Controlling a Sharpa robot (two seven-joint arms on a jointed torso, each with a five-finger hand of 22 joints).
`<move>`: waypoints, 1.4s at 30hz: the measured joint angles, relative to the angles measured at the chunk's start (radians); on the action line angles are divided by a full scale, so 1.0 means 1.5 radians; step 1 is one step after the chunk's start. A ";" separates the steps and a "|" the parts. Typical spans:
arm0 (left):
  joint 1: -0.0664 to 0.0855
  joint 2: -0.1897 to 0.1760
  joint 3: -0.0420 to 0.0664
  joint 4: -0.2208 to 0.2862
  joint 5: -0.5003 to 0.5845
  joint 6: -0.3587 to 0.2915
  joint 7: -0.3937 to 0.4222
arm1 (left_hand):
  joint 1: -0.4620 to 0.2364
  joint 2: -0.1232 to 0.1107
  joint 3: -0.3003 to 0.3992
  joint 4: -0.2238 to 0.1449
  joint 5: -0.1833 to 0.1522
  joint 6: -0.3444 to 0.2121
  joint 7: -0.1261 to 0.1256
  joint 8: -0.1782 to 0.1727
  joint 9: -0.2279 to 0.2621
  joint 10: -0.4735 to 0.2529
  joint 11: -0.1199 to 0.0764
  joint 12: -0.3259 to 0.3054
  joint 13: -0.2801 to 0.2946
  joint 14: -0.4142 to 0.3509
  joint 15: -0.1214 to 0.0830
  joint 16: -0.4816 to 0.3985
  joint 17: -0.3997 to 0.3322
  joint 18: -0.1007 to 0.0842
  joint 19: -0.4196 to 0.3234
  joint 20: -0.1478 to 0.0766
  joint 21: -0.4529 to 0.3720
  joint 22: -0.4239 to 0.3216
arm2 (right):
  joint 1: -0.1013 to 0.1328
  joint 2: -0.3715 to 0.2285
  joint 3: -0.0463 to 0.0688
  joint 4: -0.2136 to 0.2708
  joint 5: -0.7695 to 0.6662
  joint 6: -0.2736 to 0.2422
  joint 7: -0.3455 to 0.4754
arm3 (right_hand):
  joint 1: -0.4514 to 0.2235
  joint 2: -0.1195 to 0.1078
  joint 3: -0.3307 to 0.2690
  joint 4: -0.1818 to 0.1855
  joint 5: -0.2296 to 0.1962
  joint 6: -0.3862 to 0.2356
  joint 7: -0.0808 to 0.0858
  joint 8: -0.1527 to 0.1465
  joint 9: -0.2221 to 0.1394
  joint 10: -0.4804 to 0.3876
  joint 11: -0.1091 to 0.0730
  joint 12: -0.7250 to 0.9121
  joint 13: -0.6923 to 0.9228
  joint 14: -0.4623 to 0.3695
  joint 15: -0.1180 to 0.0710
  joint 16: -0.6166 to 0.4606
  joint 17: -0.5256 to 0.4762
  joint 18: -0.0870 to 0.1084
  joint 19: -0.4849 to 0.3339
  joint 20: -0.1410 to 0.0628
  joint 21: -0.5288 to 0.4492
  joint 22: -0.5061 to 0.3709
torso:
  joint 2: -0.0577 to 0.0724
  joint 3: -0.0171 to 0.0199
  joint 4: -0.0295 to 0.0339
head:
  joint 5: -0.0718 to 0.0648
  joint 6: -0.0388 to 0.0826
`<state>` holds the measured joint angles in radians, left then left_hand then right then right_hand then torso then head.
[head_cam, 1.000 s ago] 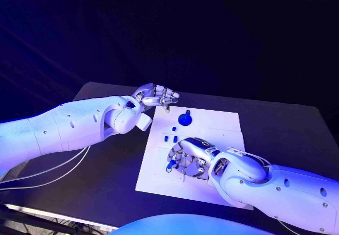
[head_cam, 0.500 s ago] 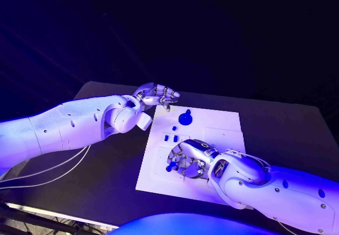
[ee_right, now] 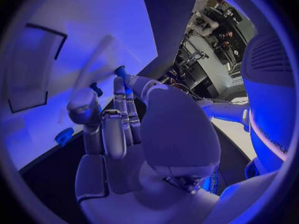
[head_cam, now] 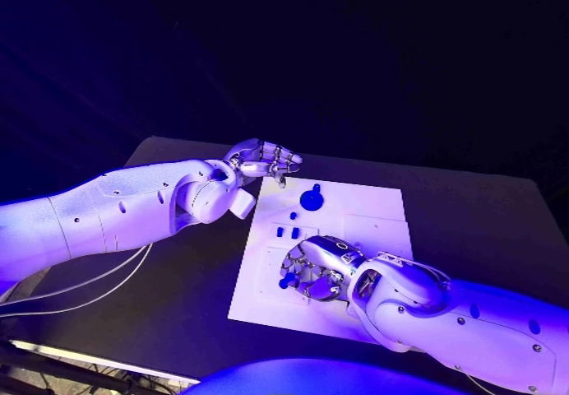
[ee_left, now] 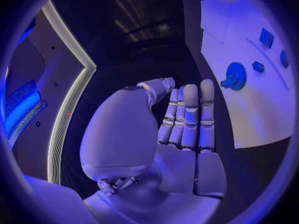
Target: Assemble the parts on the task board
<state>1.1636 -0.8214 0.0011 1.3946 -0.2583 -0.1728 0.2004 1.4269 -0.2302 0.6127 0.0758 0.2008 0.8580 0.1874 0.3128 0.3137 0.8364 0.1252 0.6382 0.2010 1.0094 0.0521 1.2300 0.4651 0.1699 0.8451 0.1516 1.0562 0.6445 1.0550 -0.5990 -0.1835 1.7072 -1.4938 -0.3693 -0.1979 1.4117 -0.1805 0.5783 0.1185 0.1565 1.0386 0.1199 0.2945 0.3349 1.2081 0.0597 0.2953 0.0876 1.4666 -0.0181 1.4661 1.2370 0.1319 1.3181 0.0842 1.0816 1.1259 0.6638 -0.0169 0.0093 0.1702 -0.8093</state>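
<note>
Carrying everything: the black counter, with the white task board lying flat in its middle so both arms can reach it from opposite sides.
Task board: a fixed plate with recesses; its job, as I judge it, is to hold the parts steady for assembly.
Left hand: hovers over the board's far left corner, fingers drawn together and straight in the left wrist view, holding nothing; it seems parked clear of the work.
Right hand: hovers over the near half of the board, fingers curled down around a small blue part; whether it actually pinches that part I cannot tell, since the fingers hide the contact.
Round blue part: the biggest part, sitting on the far half of the board, well apart from the right hand.
Small blue parts: a little cluster between the round part and the right hand, lying loose on the board.
Writing: some lettering shows on my body.
</note>
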 measured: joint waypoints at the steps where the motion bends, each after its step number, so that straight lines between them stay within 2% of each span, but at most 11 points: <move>1: 0.000 0.000 0.000 0.000 0.000 0.000 0.000 | 0.000 0.000 0.000 0.000 0.000 0.000 0.000 0.000 0.000 0.000 0.000 0.000 0.000 0.000 0.000 0.000 0.000 0.000 0.000 0.000 0.000 0.000 | 0.000 0.000 0.000 0.000 -0.003 0.000 -0.001 | 0.000 0.000 0.000 0.000 0.000 0.000 0.000 0.000 0.000 0.000 0.000 0.000 0.000 0.000 0.000 0.000 0.000 0.000 0.000 0.000 0.000 0.000 | 0.000 0.0000 -0.0001 | 0.000 0.000; 10: 0.000 -0.001 0.000 0.000 0.000 0.000 0.000 | 0.000 0.000 0.000 0.000 0.000 0.000 0.000 0.000 0.000 0.000 0.000 0.000 0.000 0.000 0.000 0.000 0.000 0.000 0.000 0.000 0.000 0.000 | -0.003 0.006 0.000 0.000 -0.037 0.000 -0.014 | -0.004 -0.004 0.003 -0.003 -0.004 -0.001 0.001 0.008 0.000 0.001 0.001 -0.003 0.000 0.000 0.000 0.000 0.001 0.000 0.000 0.000 0.000 0.002 | 0.000 -0.0002 -0.0001 | 0.000 0.000; 12: 0.000 -0.002 0.000 0.000 0.000 0.000 0.000 | 0.000 0.000 0.000 0.000 0.000 0.000 0.000 0.000 0.000 0.000 0.000 0.000 0.000 0.000 0.000 0.000 0.000 0.000 0.000 0.000 0.000 0.000 | -0.003 0.007 0.000 0.001 -0.043 0.002 -0.016 | -0.011 -0.011 0.004 -0.007 -0.004 -0.001 0.001 0.010 0.000 0.001 0.001 -0.004 0.001 0.000 0.000 0.000 0.000 0.000 -0.002 -0.001 -0.005 0.000 | 0.000 -0.0003 0.0000 | -0.001 0.000; 14: 0.000 -0.002 0.000 0.000 0.000 0.000 0.000 | 0.000 0.000 0.000 0.000 0.000 0.000 0.000 0.000 0.000 0.000 0.000 0.000 0.000 0.000 0.000 0.000 0.000 0.000 0.000 0.000 0.000 0.000 | -0.003 0.009 0.000 0.001 -0.046 0.004 -0.017 | -0.017 -0.017 0.003 -0.008 -0.004 -0.003 0.003 0.012 0.010 0.001 0.001 -0.009 0.001 0.000 0.000 0.000 -0.002 0.000 -0.005 0.000 -0.007 -0.002 | 0.000 -0.0003 0.0001 | -0.001 0.000; 15: 0.000 -0.002 0.000 0.000 0.000 0.000 0.000 | 0.000 0.000 0.000 0.000 0.000 0.000 0.000 0.000 0.000 0.000 0.000 0.000 0.000 0.000 0.000 0.000 0.000 0.000 0.000 0.000 0.000 0.000 | -0.003 0.010 -0.001 0.001 -0.048 0.005 -0.017 | -0.024 -0.020 0.003 -0.008 -0.004 -0.007 0.007 0.012 0.025 0.001 0.001 -0.012 0.000 0.000 0.000 0.000 -0.002 0.000 -0.005 0.000 -0.009 -0.003 | 0.000 -0.0003 0.0001 | -0.001 -0.001; 17: 0.000 -0.002 0.000 0.000 0.000 0.001 0.000 | 0.000 0.000 0.000 0.000 0.000 0.000 0.000 0.003 0.000 -0.002 0.002 0.000 -0.001 0.000 0.000 0.000 -0.001 0.000 0.000 0.000 0.000 0.000 | -0.003 0.012 -0.001 0.000 -0.051 0.007 -0.017 | -0.035 -0.024 0.001 -0.011 0.004 -0.021 0.014 0.001 0.034 -0.004 0.004 -0.014 0.000 0.000 0.000 0.000 -0.003 0.000 -0.008 0.002 -0.013 -0.004 | 0.000 -0.0004 0.0001 | -0.001 -0.001; 22: 0.000 -0.002 0.000 0.000 0.000 0.001 -0.001 | 0.000 0.000 0.000 0.000 0.000 0.000 0.000 0.003 0.000 -0.002 0.002 0.000 -0.001 0.000 0.000 0.000 -0.001 0.000 0.000 0.000 0.000 -0.001 | -0.004 0.014 -0.003 -0.004 -0.054 0.012 -0.018 | -0.053 -0.033 -0.001 -0.014 0.006 -0.049 0.019 -0.022 0.022 -0.008 0.003 -0.018 0.001 0.000 0.005 0.000 -0.005 0.000 -0.011 0.006 -0.023 -0.010 | 0.000 -0.0007 -0.0001 | -0.004 -0.001; 26: 0.000 -0.003 0.000 0.000 0.000 0.001 -0.001 | 0.000 0.000 0.000 0.000 0.000 0.000 0.000 0.003 0.000 -0.002 0.002 0.000 -0.001 0.000 0.000 0.000 -0.001 0.000 0.000 0.000 0.000 -0.001 | -0.005 0.014 -0.004 -0.006 -0.054 0.014 -0.019 | -0.059 -0.043 -0.003 -0.016 0.006 -0.073 0.019 -0.039 0.015 -0.010 0.007 -0.018 0.003 0.000 0.005 0.000 -0.009 0.000 -0.013 0.008 -0.029 -0.014 | 0.000 -0.0007 -0.0001 | -0.005 -0.002; 32: 0.000 -0.004 0.000 0.000 0.000 0.001 -0.001 | 0.000 0.000 0.000 0.000 0.000 0.000 0.000 0.003 0.000 -0.002 0.002 0.000 -0.001 0.000 0.000 0.000 -0.001 0.000 0.000 0.000 0.000 -0.001 | -0.005 0.014 -0.004 -0.007 -0.055 0.014 -0.020 | -0.062 -0.047 -0.005 -0.019 0.006 -0.099 0.019 -0.059 0.007 -0.011 0.008 -0.018 0.006 0.000 0.005 -0.003 -0.019 0.000 -0.017 0.009 -0.039 -0.021 | 0.000 -0.0007 -0.0001 | -0.005 -0.002; 37: 0.000 -0.005 0.000 0.000 0.000 0.001 -0.001 | 0.000 0.000 0.000 0.000 0.000 0.000 0.000 0.003 0.000 -0.002 0.002 0.000 -0.001 0.000 0.000 0.000 -0.001 0.000 0.000 0.000 0.000 0.000 | -0.005 0.010 -0.005 -0.006 -0.055 0.012 -0.019 | -0.065 -0.049 -0.014 -0.023 0.011 -0.140 0.016 -0.086 -0.001 -0.018 0.003 -0.018 0.010 0.000 0.005 -0.012 -0.040 0.000 -0.027 0.005 -0.064 -0.036 | 0.000 -0.0003 -0.0001 | -0.006 -0.001; 42: 0.000 -0.006 0.000 0.001 0.000 0.001 -0.001 | 0.000 0.000 0.000 0.000 0.000 0.000 0.000 0.003 0.000 -0.002 0.002 0.000 -0.001 0.000 0.000 0.000 -0.001 0.000 0.000 0.000 0.000 0.000 | -0.006 -0.005 -0.005 0.005 -0.054 0.003 -0.016 | -0.065 -0.049 -0.023 -0.023 0.014 -0.155 0.012 -0.095 -0.005 -0.018 0.003 -0.012 0.014 0.000 0.005 -0.021 -0.058 0.000 -0.033 0.004 -0.077 -0.046 | -0.001 -0.0001 -0.0001 | -0.006 0.002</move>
<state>1.1636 -0.8306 0.0011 1.3957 -0.2588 -0.1711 0.1987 1.4269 -0.2302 0.6127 0.0758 0.2008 0.8580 0.1874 0.3176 0.3142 0.8327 0.1288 0.6382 0.1993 1.0094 0.0521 1.2301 0.4634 0.1698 0.8451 0.1516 1.0562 0.6438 1.0462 -0.6058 -0.1902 1.7149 -1.5741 -0.3643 -0.2212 1.3148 -0.2543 0.5436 0.0841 0.1781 0.8057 0.1372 0.1525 0.3280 1.1807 0.0643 0.2777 0.1084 1.4665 -0.0106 1.4353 1.1498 0.1319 1.2693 0.0896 0.9661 1.0577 0.6630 -0.0171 0.0092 0.1611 -0.8068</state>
